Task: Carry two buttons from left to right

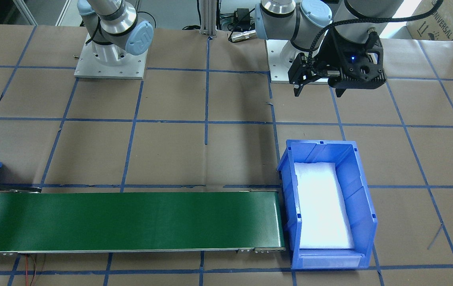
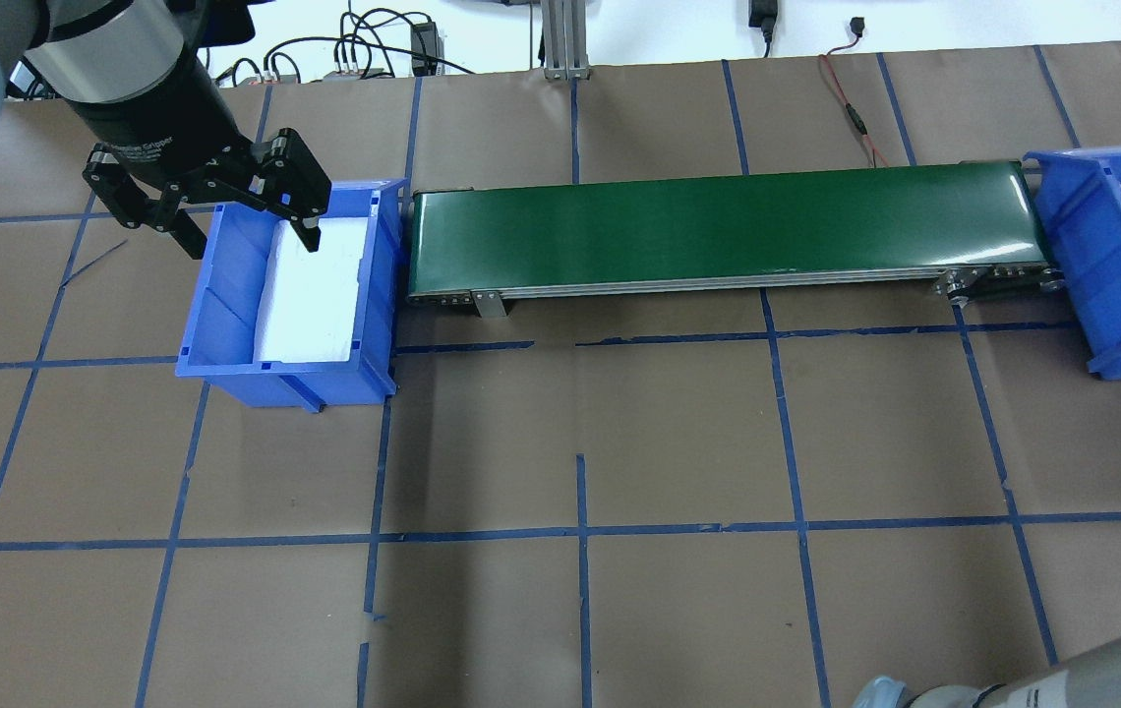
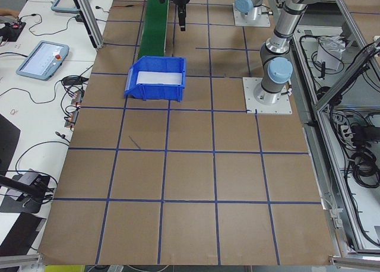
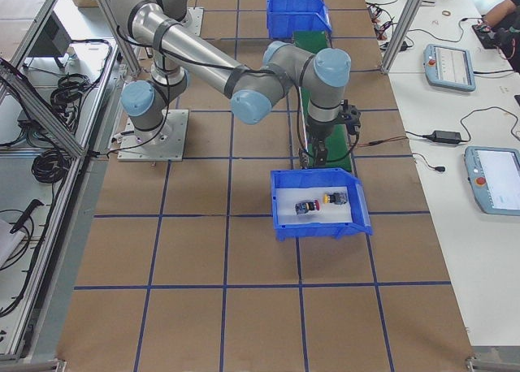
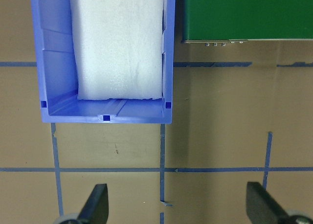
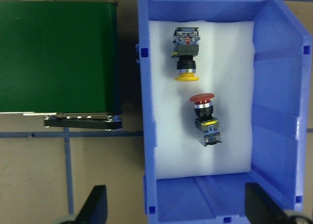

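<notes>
The red-capped button (image 6: 205,117) and the yellow-capped button (image 6: 186,55) lie on their sides on white foam in the right blue bin (image 6: 279,87). They also show in the exterior right view as red (image 4: 305,207) and yellow (image 4: 334,198). My right gripper (image 6: 178,212) is open and empty, above the near end of that bin. My left gripper (image 2: 251,236) is open and empty, above the table just off the near end of the left blue bin (image 2: 226,285). That bin holds only white foam (image 5: 117,43).
A green conveyor belt (image 2: 728,231) with nothing on it runs between the two bins. Brown paper with blue tape lines covers the table (image 2: 580,442). The arm bases (image 1: 109,59) stand at the robot's edge.
</notes>
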`<state>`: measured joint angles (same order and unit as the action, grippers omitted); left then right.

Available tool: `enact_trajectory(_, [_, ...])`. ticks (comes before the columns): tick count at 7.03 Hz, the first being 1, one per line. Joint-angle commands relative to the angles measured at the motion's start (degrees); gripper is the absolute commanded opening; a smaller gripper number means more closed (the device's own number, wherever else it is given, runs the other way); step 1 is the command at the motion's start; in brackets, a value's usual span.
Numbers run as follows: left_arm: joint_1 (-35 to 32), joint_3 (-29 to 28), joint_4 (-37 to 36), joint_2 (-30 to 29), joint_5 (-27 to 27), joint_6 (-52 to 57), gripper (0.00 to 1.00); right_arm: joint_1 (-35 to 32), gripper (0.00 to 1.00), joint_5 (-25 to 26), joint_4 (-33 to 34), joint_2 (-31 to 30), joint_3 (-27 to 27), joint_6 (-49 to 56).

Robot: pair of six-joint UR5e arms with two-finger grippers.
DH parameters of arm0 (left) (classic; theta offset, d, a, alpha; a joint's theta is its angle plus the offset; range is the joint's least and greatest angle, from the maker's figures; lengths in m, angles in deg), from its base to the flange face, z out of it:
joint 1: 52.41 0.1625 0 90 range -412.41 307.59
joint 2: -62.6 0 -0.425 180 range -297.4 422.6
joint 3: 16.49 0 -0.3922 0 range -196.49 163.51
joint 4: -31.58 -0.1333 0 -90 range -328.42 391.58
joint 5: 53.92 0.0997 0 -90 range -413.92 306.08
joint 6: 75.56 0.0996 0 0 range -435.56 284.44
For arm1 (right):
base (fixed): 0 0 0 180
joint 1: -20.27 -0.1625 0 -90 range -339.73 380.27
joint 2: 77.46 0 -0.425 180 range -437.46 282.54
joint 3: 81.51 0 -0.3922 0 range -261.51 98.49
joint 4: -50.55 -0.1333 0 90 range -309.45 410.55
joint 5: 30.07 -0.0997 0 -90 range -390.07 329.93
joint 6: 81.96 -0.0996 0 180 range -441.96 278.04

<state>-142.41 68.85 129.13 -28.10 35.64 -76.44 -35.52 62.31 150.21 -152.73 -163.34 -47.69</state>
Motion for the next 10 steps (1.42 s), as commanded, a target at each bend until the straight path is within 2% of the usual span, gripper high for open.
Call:
enact_trajectory(1, [0.0,0.0,0.0,0.0,0.0,0.0,1.00,-6.5,1.00,-2.6,-2.9,-5.5,-3.8,-8.3])
enact_trajectory(2, [0.1,0.0,0.0,0.0,0.0,0.0,1.00,-11.1,1.00,-3.0,-3.5,-6.8,-4.6,-14.8])
enact_trajectory(4, [0.0,-0.1,0.0,0.0,0.4,0.0,1.00,-25.4,1.00,-2.6,-2.6,-8.0,-4.7,-30.1])
enact_trajectory(5, [0.1,-0.1,0.0,0.0,0.1,0.0,1.00,-30.7,1.00,-2.5,-1.6,-7.6,-4.7,-33.7])
enact_trajectory(6, [0.1,-0.1,0.0,0.0,0.0,0.1,1.00,-32.0,1.00,-2.9,-1.1,-7.5,-4.7,-35.0])
enact_trajectory(7, [0.0,-0.1,0.0,0.0,0.0,0.1,1.00,-33.1,1.00,-2.6,-1.6,-7.4,-4.7,-43.0])
enact_trajectory(8, [0.1,-0.1,0.0,0.0,0.0,0.1,1.00,-35.8,1.00,-2.0,-1.1,-7.3,-4.7,-44.8])
enact_trajectory(10, [0.1,-0.1,0.0,0.0,0.0,0.0,1.00,-36.7,1.00,-0.1,-1.0,-7.1,-4.7,-44.9])
